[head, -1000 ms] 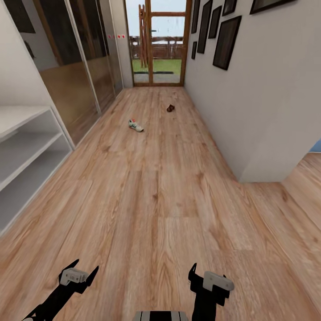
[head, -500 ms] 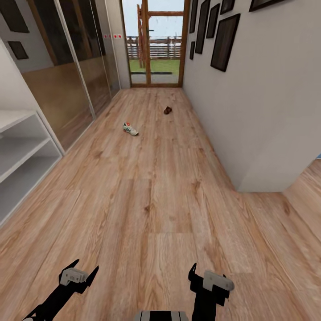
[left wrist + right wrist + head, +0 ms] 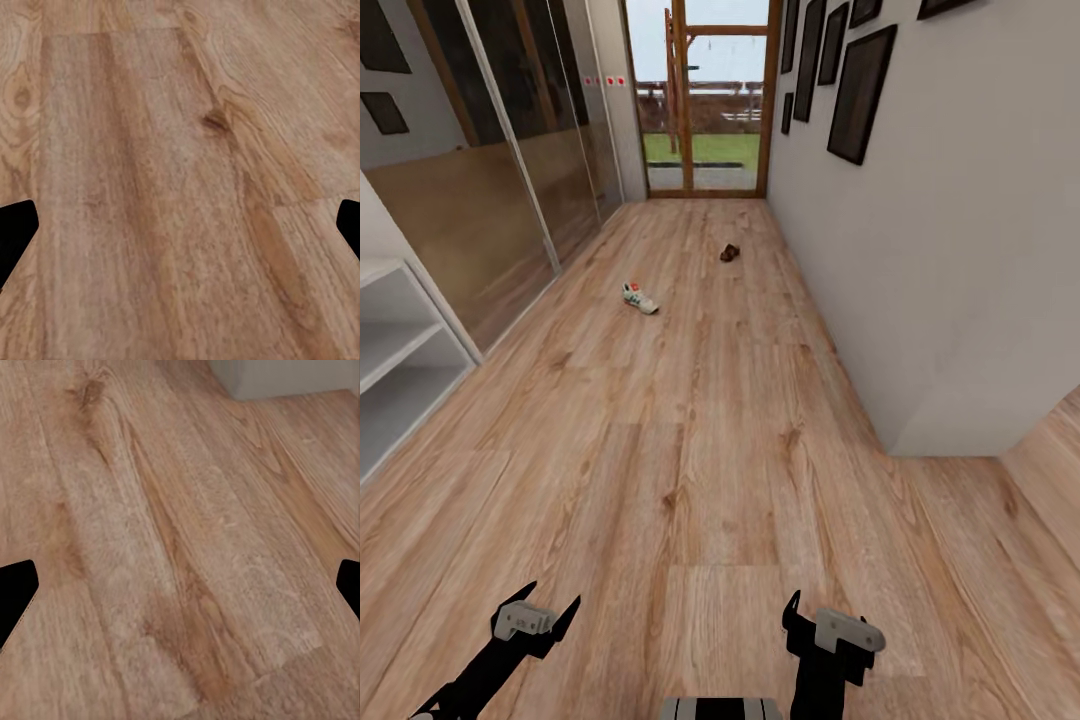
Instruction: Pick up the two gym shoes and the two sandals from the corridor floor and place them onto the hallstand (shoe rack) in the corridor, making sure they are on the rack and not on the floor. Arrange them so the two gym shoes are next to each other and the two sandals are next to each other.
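The hallstand (image 3: 400, 350) is cut off at the frame's edge — only one end of its pale shelves shows, well short of the glass door (image 3: 705, 95) at the corridor's far end. The left gripper (image 3: 538, 612) hangs low over the corridor floor (image 3: 710, 430), fingers spread apart, holding and touching nothing; in the left wrist view its dark fingertips (image 3: 15, 232) sit wide at both edges over bare planks. One gym shoe (image 3: 639, 298) lies on the floor partway toward the door, too small for detail. A dark brown sandal (image 3: 729, 252) lies nearer the door, close to the picture wall (image 3: 940, 250) — its straps cannot be made out. The right gripper (image 3: 822, 625) is likewise parted and empty above the floor.
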